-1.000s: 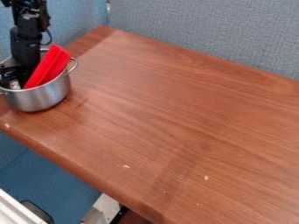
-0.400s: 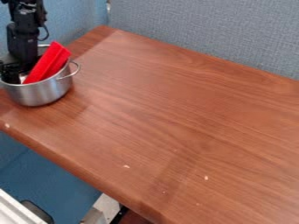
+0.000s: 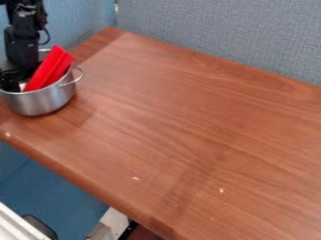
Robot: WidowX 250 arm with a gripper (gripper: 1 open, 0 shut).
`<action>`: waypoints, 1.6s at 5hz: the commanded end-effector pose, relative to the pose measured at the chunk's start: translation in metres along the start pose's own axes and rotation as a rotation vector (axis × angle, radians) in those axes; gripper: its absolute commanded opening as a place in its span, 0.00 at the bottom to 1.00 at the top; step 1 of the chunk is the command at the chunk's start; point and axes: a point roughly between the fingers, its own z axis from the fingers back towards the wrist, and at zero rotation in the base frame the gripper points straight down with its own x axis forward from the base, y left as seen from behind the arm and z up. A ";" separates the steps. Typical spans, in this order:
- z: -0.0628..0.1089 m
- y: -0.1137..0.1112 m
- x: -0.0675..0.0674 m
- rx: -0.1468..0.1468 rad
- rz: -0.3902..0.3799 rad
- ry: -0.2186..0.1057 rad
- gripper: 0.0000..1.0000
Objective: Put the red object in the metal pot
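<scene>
A: What has changed for us in the last second?

B: Very little. The metal pot (image 3: 41,94) sits where it did on the wooden table (image 3: 189,112) a second ago, its left rim still at the picture's edge. And our gripper (image 3: 13,77) was already down in the pot beside the red object (image 3: 51,67), whose upper end was free. Its jaws now stand wide apart with nothing between them.

A: So where is the red object now?

B: Inside the pot, at the table's ten o'clock corner. Its lower end is down in the bowl and the bar leans toward one o'clock, its upper end resting on the far rim and sticking out above it. It lies to the three o'clock side of our gripper; from this view we cannot tell whether a finger brushes it.

A: Does that count as done?

B: We judge the placing itself finished: the bar is supported by the pot alone and looks settled. What remains for us is to lift straight out of the pot.

A: Any risk there?

B: Our fingers hang low inside the pot's nine o'clock side, so a sideways pull could catch the rim and drag the pot, or tip the leaning bar out.
</scene>
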 end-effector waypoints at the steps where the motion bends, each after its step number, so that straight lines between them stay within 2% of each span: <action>1: 0.014 0.010 0.004 -0.020 0.069 -0.009 1.00; 3: 0.022 0.006 0.016 -0.014 0.117 0.006 1.00; 5: 0.025 -0.018 0.021 0.023 0.186 0.034 1.00; 6: 0.027 -0.012 0.027 0.045 0.225 0.045 1.00; 7: 0.029 -0.006 0.032 0.053 0.260 0.057 0.00; 8: 0.032 -0.001 0.030 0.073 0.287 0.064 1.00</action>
